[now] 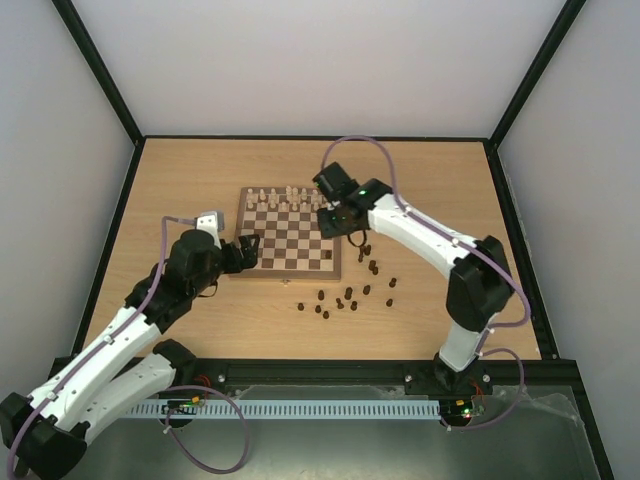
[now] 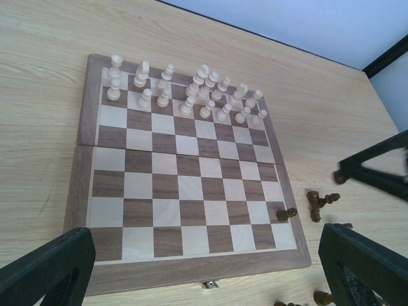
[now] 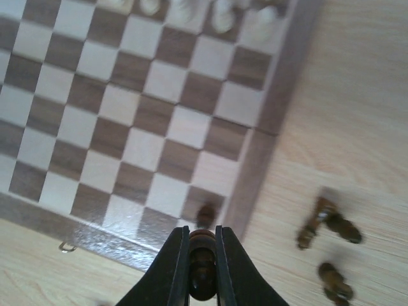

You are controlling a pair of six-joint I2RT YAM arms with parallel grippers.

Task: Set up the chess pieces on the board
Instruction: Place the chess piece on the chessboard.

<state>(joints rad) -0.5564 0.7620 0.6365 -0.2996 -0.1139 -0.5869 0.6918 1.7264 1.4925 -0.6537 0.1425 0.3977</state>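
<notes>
Your right gripper [image 3: 203, 237] clamps dark brown chessman [image 3: 202, 264] over chessboard [image 3: 252, 185] corner; your left gripper [image 1: 247, 251] gapes empty at chessboard's near-left corner.

A light wood tabletop [image 1: 200, 180] fills the enclosure. Plain white wall panels [image 1: 300, 60] rise behind and at both sides, joined by black frame struts [image 1: 100, 70]. A white slotted rail [image 1: 320, 409] runs along the near edge, and the light is soft and even.
</notes>
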